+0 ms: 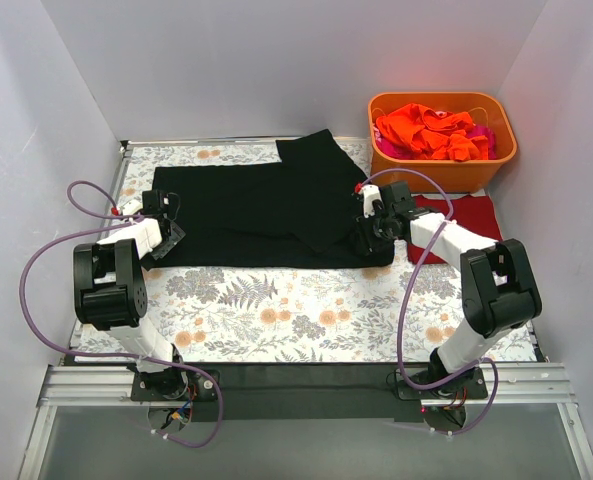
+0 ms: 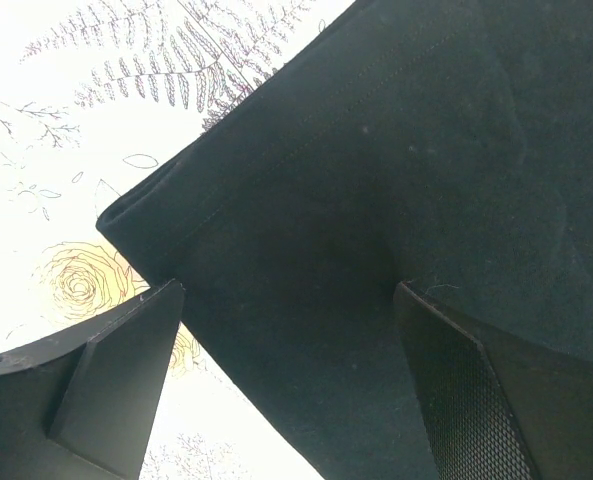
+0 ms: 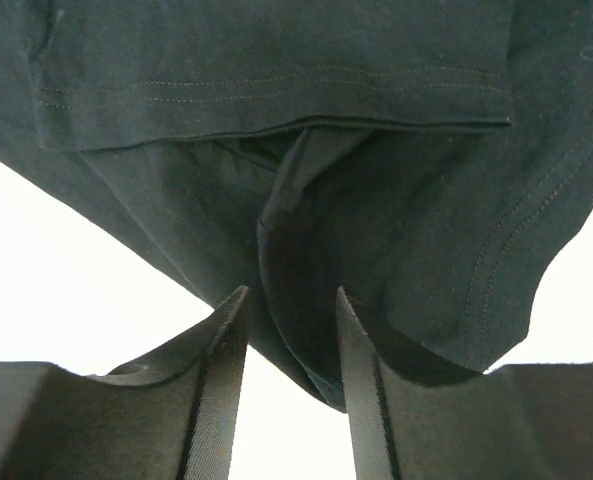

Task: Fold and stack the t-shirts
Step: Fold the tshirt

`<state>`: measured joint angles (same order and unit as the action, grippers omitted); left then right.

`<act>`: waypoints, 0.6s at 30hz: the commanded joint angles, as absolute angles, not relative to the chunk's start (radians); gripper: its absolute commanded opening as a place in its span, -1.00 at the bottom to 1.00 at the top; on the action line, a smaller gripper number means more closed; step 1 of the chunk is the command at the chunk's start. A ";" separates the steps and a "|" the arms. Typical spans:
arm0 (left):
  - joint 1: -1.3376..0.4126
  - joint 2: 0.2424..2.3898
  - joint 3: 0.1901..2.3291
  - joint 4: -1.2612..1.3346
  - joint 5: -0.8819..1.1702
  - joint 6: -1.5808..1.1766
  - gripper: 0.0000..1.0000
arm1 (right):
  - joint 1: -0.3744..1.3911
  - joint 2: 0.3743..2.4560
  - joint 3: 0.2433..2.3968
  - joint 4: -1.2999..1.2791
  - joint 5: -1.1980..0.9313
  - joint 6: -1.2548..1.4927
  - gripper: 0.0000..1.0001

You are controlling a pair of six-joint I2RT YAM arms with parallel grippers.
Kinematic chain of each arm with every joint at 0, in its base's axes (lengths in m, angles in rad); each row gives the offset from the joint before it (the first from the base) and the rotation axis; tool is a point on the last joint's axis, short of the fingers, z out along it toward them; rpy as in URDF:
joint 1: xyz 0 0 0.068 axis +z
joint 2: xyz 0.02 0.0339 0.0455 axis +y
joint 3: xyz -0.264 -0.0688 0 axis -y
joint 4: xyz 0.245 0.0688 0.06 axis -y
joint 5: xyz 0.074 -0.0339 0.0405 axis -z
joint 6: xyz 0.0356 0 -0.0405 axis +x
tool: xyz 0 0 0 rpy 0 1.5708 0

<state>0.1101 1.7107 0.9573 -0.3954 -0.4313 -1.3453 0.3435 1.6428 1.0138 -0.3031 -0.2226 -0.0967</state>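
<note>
A large black t-shirt [image 1: 256, 210] lies spread on the floral tablecloth [image 1: 276, 310], with a sleeve folded over its right part. My left gripper [image 1: 166, 238] is at its near left corner. In the left wrist view it [image 2: 286, 330] is wide open over the hemmed corner of the shirt [image 2: 396, 150]. My right gripper [image 1: 369, 238] is at the near right corner. In the right wrist view it [image 3: 288, 300] is closing on a raised fold of the black shirt [image 3: 276, 60]. A dark red t-shirt [image 1: 471, 215] lies flat under the right arm.
An orange plastic tub [image 1: 446, 170] stands at the back right and holds crumpled orange shirts [image 1: 426, 130] and a pink one [image 1: 484, 135]. White walls enclose the table on three sides. Purple cables loop beside both arms.
</note>
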 commanded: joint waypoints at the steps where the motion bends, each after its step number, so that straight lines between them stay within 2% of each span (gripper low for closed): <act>1: 0.120 1.759 0.939 -0.413 -0.433 -1.348 0.60 | 0.356 1.646 1.038 -0.262 -0.250 -0.121 -0.22; 3: 0.121 1.761 0.939 -0.416 -0.439 -1.348 0.60 | 0.356 1.655 1.042 -0.264 -0.230 -0.120 -0.27; 8: 0.120 1.764 0.933 -0.419 -0.465 -1.344 0.60 | 0.347 1.693 1.052 -0.264 -0.128 -0.104 -0.72; 13: 0.120 1.770 0.934 -0.425 -0.472 -1.345 0.60 | 0.285 1.704 1.061 -0.271 -0.087 -0.039 -0.89; 18: 0.120 1.772 0.933 -0.429 -0.477 -1.344 0.59 | 0.242 1.709 1.072 -0.281 -0.077 0.026 -0.91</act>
